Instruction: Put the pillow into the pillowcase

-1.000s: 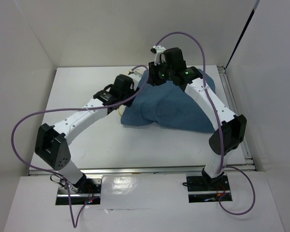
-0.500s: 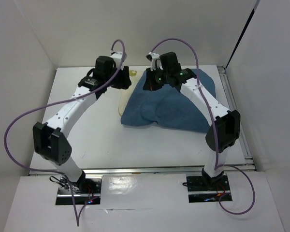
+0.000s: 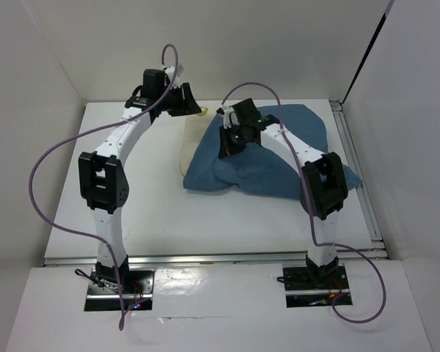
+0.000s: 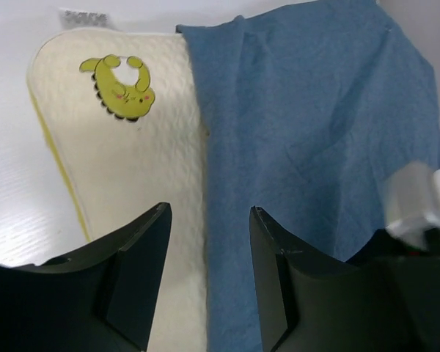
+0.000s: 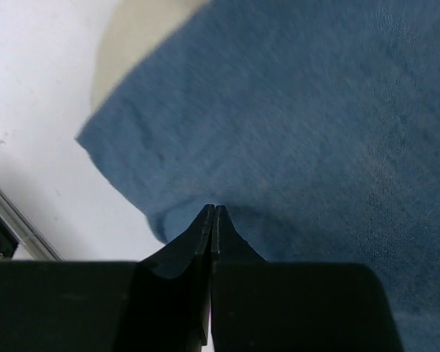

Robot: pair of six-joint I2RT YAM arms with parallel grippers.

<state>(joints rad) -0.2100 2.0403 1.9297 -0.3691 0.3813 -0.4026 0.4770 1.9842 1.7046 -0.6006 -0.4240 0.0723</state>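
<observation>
The cream pillow [image 4: 125, 154], with a yellow mark [image 4: 121, 88] near one corner, lies at the table's far middle. Most of it is under the slate-blue pillowcase [image 4: 315, 125]. In the top view only a cream strip of the pillow [image 3: 186, 147] shows left of the pillowcase [image 3: 279, 165]. My left gripper [image 4: 209, 209] is open and empty, and hovers above the line where cloth meets pillow. It is at the far side in the top view [image 3: 194, 108]. My right gripper [image 5: 214, 208] is shut, and the pillowcase [image 5: 308, 125] puckers at its tips, near the left edge [image 3: 229, 143].
White walls close in the table [image 3: 132, 205] at the back and on both sides. A metal rail [image 3: 359, 169] runs along the right edge. Purple cables loop above both arms. The right gripper's white housing [image 4: 418, 202] shows at the right of the left wrist view.
My left arm has drawn back from the pillow's near-left side and swung to the far side, jaws open. My right gripper moved down. More pillow shows.
</observation>
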